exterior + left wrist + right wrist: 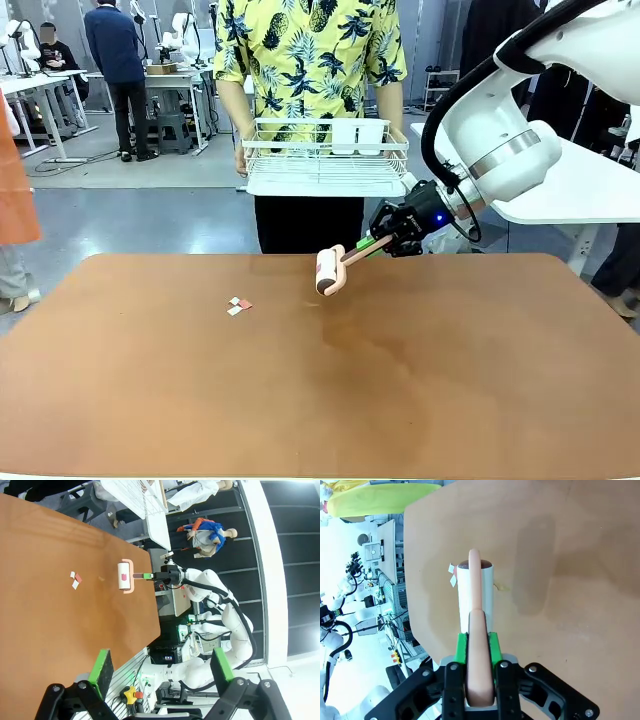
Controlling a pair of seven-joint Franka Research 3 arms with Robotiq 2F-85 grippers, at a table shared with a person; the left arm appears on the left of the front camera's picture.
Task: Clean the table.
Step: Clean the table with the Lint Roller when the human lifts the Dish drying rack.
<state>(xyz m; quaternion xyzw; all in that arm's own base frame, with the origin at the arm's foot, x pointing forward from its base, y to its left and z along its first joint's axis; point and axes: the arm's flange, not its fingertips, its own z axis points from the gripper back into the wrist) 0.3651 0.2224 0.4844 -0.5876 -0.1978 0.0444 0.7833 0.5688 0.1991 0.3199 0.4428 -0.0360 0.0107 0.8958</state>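
Table with paper scraps, right fingers pinching lint roller, left fingers spread

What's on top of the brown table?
Small scraps lie on the table; the right gripper holds a lint roller low over it. Beneath the roller is bare.

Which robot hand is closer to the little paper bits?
Right. The right gripper, holding the lint roller, is a short way from the paper bits; the left gripper sits far back.

The right hand clamps a pink-handled lint roller over the bench, paper scraps to the roller's left.
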